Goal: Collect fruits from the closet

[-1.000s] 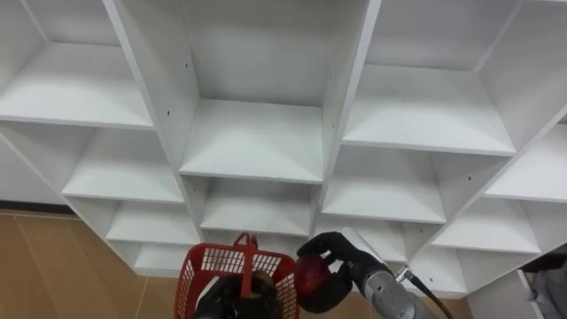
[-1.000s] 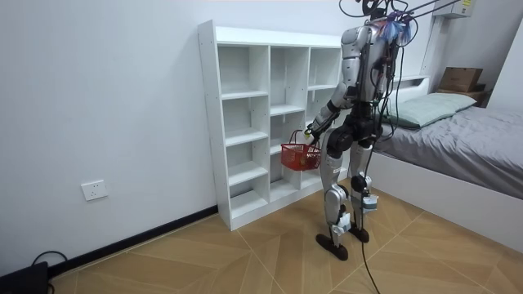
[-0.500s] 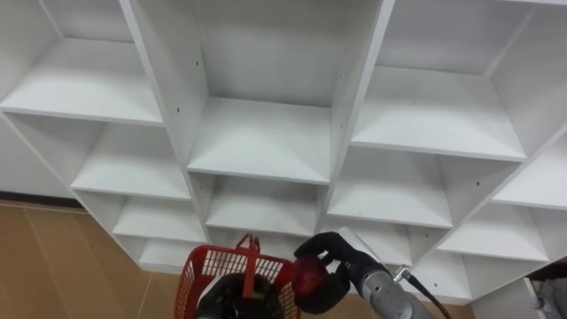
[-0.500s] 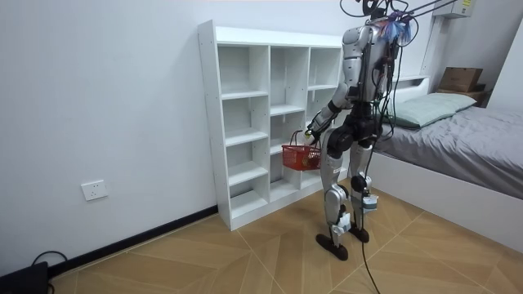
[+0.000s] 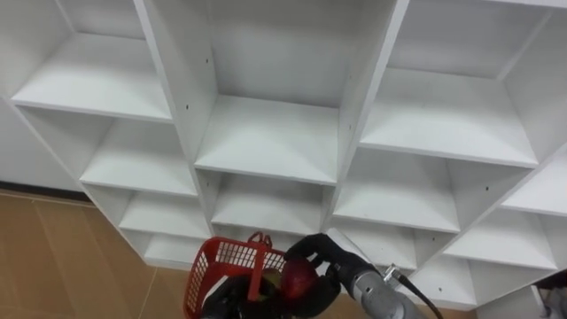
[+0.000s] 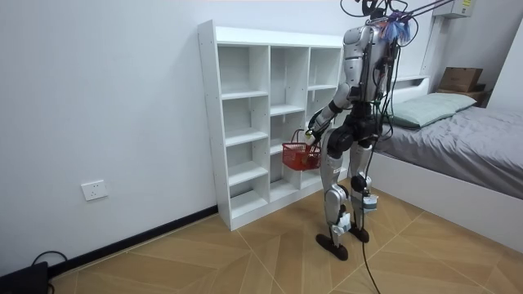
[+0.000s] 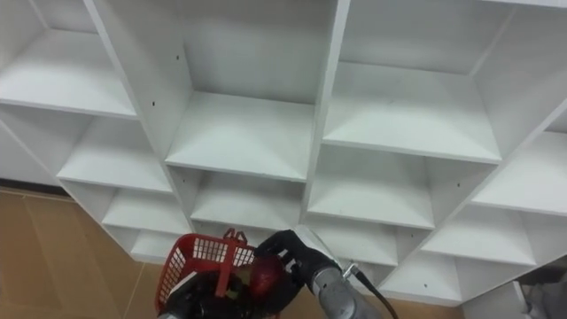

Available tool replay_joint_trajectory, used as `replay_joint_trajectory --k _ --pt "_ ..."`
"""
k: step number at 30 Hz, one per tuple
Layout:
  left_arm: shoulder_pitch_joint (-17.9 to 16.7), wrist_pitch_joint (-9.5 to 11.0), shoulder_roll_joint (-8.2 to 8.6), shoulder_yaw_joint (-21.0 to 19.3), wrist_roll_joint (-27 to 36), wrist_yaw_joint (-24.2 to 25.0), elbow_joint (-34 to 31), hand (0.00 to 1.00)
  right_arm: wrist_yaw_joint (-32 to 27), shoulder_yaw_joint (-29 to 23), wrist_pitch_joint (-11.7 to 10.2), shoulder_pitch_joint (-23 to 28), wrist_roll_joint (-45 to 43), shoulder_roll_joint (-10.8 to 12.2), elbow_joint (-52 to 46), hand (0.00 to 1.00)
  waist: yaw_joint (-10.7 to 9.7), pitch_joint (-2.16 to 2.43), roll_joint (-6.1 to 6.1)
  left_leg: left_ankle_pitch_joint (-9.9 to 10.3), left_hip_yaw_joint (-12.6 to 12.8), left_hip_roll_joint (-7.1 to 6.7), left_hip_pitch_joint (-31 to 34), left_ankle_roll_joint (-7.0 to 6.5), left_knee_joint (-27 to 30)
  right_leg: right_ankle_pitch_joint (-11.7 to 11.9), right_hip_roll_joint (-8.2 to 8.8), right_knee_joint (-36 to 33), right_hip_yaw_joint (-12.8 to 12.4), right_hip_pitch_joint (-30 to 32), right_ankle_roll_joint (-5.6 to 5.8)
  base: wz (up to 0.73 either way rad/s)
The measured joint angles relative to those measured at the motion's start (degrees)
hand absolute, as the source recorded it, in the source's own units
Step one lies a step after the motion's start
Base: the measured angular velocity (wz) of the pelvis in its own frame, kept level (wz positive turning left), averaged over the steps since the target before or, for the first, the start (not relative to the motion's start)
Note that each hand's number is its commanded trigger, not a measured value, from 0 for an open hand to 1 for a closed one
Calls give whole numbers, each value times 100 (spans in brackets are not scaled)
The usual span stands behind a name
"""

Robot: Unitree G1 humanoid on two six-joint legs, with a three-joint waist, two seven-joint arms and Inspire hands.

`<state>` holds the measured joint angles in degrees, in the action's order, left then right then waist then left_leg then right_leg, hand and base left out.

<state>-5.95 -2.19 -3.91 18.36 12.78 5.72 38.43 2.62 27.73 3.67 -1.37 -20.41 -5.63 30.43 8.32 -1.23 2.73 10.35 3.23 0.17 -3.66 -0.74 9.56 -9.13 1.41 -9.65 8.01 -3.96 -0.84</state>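
Risk of a drop: right hand [image 5: 324, 260] is curled round the red apple [image 5: 299, 280], right over the far rim of the red basket [image 5: 217, 262], below the white shelves [image 5: 266, 142]. Left hand [image 5: 232, 302] sits at the basket handle; we cannot tell its grip. If the basket swings on release, we judge the apple could clip the rim and fall to the floor [image 5: 71, 257].

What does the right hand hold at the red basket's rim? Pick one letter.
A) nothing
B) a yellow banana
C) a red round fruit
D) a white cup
C: the right hand has its fingers curled round a red round fruit right at the rim of the red basket.
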Motion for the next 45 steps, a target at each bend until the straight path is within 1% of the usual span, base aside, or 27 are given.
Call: replay_joint_trajectory --k 10,11,12,13,14,18,20,22,24,25,28,30,33,45 --pt "1 1 -10 105 -5 -1 0 100 -12 34 0 -22 14 -4 0 100 0 12 15 0 -21 -4 14 0 18 -3 4 1 11 2 3 0" --pt "0 1 -10 106 -5 -1 0 100 -13 34 0 -23 14 -3 0 84 0 13 15 0 -21 -4 13 0 18 -3 4 1 11 2 3 0" --pt "0 1 -10 107 -5 -1 -1 100 -14 34 0 -23 15 -3 0 63 0 13 16 0 -21 -4 13 0 18 -3 4 1 12 2 3 0" --pt "0 1 -10 107 -4 -1 0 100 -16 37 0 -24 16 -4 4 5 1 14 17 0 -14 -3 13 0 17 -3 4 0 11 2 3 0" --pt "0 1 -13 107 -4 -1 0 100 -31 40 0 -25 16 -3 15 0 1 20 26 0 -13 -3 15 0 16 -4 5 1 12 2 3 0" --pt "0 1 -35 111 -3 -1 -1 100 -93 43 0 -31 18 3 32 0 2 58 86 0 -12 -4 16 0 16 -8 5 2 13 2 5 0" --pt "0 1 -38 142 -4 -1 -1 100 -119 45 0 -45 18 20 32 0 4 62 111 0 -16 -4 15 0 16 -8 6 2 16 -3 5 0" --pt "0 1 -50 157 -4 -7 -2 100 -124 91 0 -63 17 19 34 0 3 55 137 0 -20 -4 15 0 17 -8 5 2 20 -7 4 0" --pt "0 1 -99 209 -3 -6 -3 100 -127 96 0 -69 21 18 35 0 0 34 163 0 -19 -3 15 0 17 -8 5 2 22 -7 4 0" --pt "0 1 -102 210 -3 -6 -4 100 -127 103 0 -69 22 18 36 0 1 31 166 0 -19 -3 15 0 17 -8 5 2 22 -7 5 0" --pt "2 -9 -104 211 -1 -23 -3 100 -125 144 -2 -75 27 22 50 0 -3 28 164 0 -20 -3 16 0 11 -9 7 2 23 -7 6 0" --pt "0 -14 -112 252 -1 -5 -4 100 -125 157 -9 -84 28 65 78 0 -10 9 158 0 -28 -3 24 0 9 -9 6 4 37 -5 6 0" --pt "-1 -14 -127 252 -1 -11 -5 100 -125 159 -9 -86 34 66 85 0 -12 -3 139 0 -30 -3 34 0 8 -10 7 10 54 -2 7 0" --pt "-3 -15 -126 253 -1 -14 -5 100 -125 178 -9 -91 43 66 85 0 -12 -7 131 1 -35 -4 62 -1 9 -15 11 15 87 9 10 0"
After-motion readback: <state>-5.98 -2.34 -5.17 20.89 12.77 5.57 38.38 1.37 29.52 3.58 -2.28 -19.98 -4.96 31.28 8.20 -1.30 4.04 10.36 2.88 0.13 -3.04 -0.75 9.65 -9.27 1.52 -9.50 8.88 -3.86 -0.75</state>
